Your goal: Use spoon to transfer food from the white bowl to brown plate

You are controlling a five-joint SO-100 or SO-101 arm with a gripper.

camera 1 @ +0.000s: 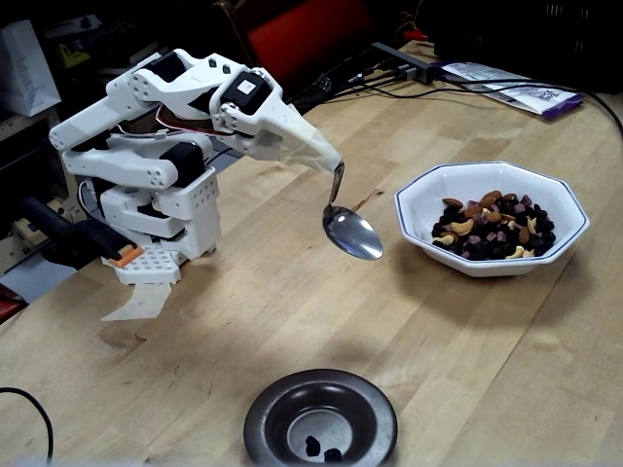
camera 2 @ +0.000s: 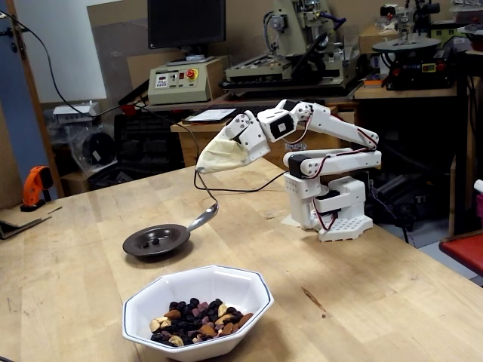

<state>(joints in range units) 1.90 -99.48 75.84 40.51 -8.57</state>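
Fingers (camera 1: 326, 156) were wrapped in a pale covering, so their opening could not be told, though the spoon (camera 1: 352, 233) hung fixed from them, empty, in the air between the white bowl (camera 1: 491, 218) and the brown plate (camera 1: 320, 417). Food (camera 1: 494, 229) filled the bowl; two dark pieces (camera 1: 322, 449) lay on the plate. No writing was legible on the table (camera 1: 506, 341).

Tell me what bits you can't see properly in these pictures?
- The claw: wrapped in cloth in both fixed views, so its jaws are hidden.
- The brown plate: bottom edge cuts off its near rim.
- The food on that plate: too small to identify.
- The spoon: its inside is hard to see in one view.
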